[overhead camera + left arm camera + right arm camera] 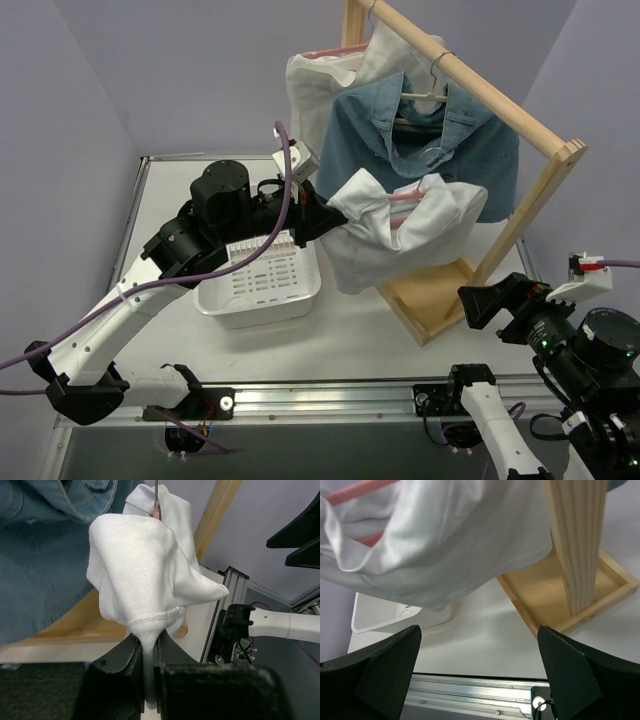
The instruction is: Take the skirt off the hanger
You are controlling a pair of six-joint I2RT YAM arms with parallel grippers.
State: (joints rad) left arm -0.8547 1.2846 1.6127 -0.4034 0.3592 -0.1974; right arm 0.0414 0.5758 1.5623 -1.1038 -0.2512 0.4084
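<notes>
The white skirt is on a pink hanger off the wooden rack, in front of a denim shirt. My left gripper is shut on a bunched edge of the skirt at its left side, holding the skirt and its hanger up in the air. The left wrist view shows the skirt pinched between the fingers of the left gripper, with the pink hanger poking out at the top. My right gripper is open and holds nothing, low at the rack's near right. In its own view, the right gripper sits below the skirt.
A denim shirt and another white garment hang on the wooden rack. The rack's tray base rests on the table. A white slotted basket stands left of it, under my left arm.
</notes>
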